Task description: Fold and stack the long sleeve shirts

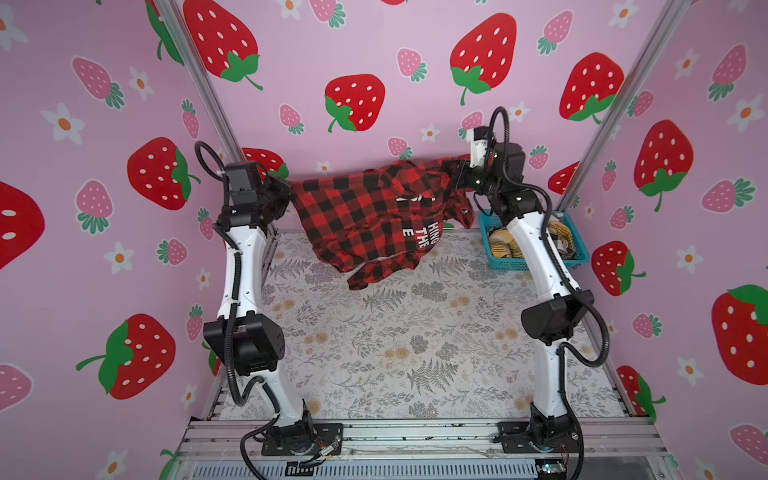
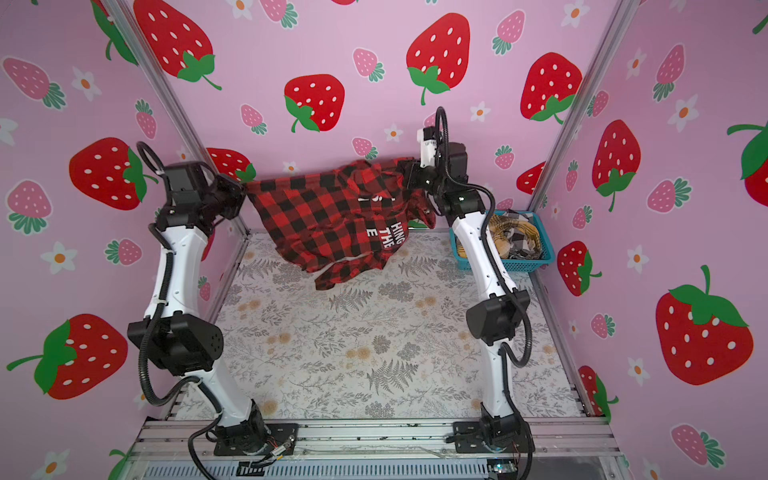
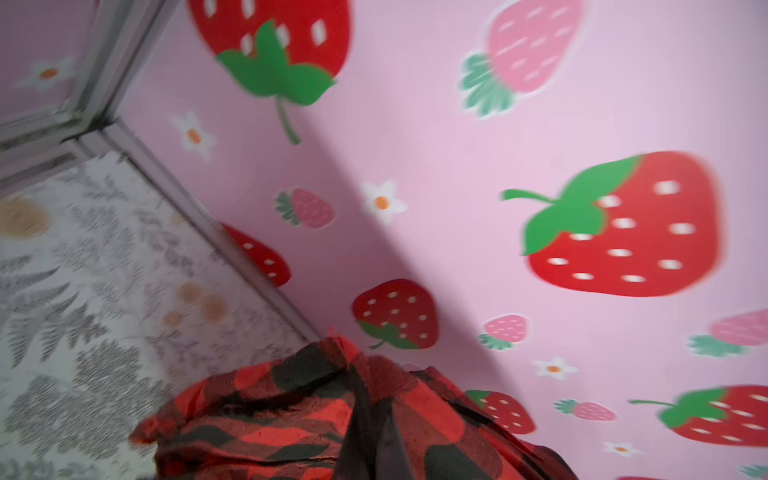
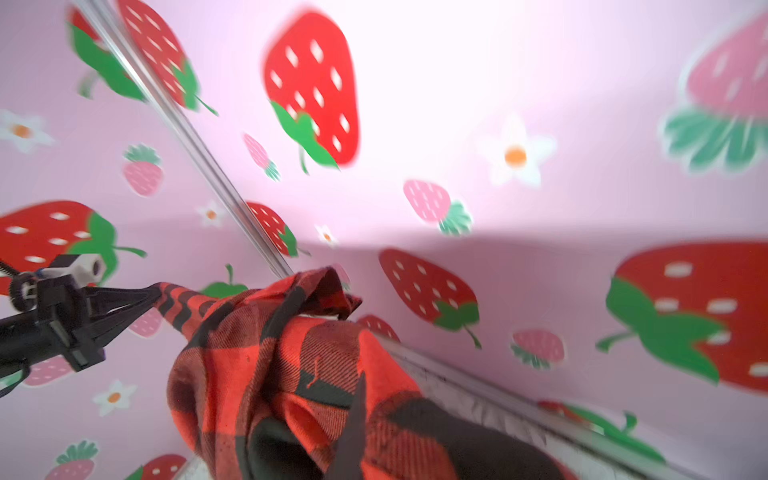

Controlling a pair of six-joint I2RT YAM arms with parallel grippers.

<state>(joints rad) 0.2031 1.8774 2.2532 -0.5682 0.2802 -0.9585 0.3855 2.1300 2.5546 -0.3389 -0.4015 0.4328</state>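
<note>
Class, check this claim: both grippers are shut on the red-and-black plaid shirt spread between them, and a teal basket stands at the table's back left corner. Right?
No: the teal basket stands at the back right corner, as both top views show. The left gripper and right gripper are indeed shut on the plaid shirt spread between them.

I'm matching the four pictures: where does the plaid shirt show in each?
Top view: shirt upper middle, hanging over the far end of the table.
Top view: shirt upper middle again.
Left wrist: shirt bunched close up, table beside it.
Right wrist: shirt bunched close up, before the strawberry wall.
Shared landmark: the strawberry wall.
</note>
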